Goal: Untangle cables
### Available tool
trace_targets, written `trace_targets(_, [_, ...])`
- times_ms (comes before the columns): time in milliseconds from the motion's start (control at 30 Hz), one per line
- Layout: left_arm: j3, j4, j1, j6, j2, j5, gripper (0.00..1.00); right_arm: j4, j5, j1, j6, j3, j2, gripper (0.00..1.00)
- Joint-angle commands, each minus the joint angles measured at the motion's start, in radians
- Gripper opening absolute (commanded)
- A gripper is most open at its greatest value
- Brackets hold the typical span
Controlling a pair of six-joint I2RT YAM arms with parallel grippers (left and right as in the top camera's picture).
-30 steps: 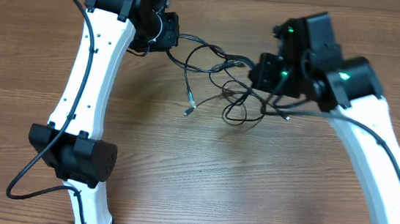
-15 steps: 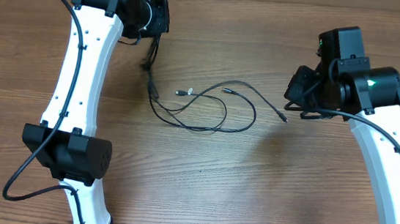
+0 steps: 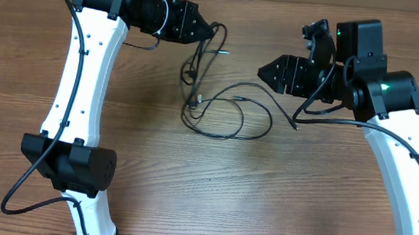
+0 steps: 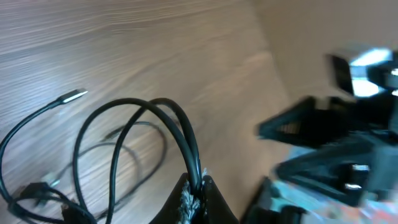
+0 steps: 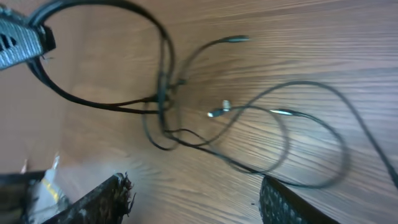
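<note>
1. Left gripper (image 3: 211, 31), up-left of the flat loop (image 3: 268, 123): jaws clamped on doubled strands of the cables (image 4: 189, 146), holding them off the table (image 3: 187, 192).
2. Flat loop lies on the table; strands cross and bunch at its left edge, plug tips loose inside it.
3. Right gripper (image 3: 269, 71), up-right of the loop: fingers wide apart, empty.
4. Judged partly done: cables spread out, left bunch not yet separated.

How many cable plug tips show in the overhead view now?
4. One plug tip lies near the left gripper, two lie along the top of the cable loop, and one near the right gripper. Others may be hidden.
</note>
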Motion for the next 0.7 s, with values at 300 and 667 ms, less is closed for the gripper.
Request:
trace_targets(300, [0.019, 0.217, 0.0, -0.086, -0.035, 0.456, 0.04, 0.066, -0.045, 0.116, 0.054, 0.002, 0.135, 0.62])
trace_targets(667, [0.019, 0.305, -0.003, -0.195, -0.035, 0.545, 0.04, 0.364, 0.101, 0.116, 0.365, 0.002, 0.258, 0.53])
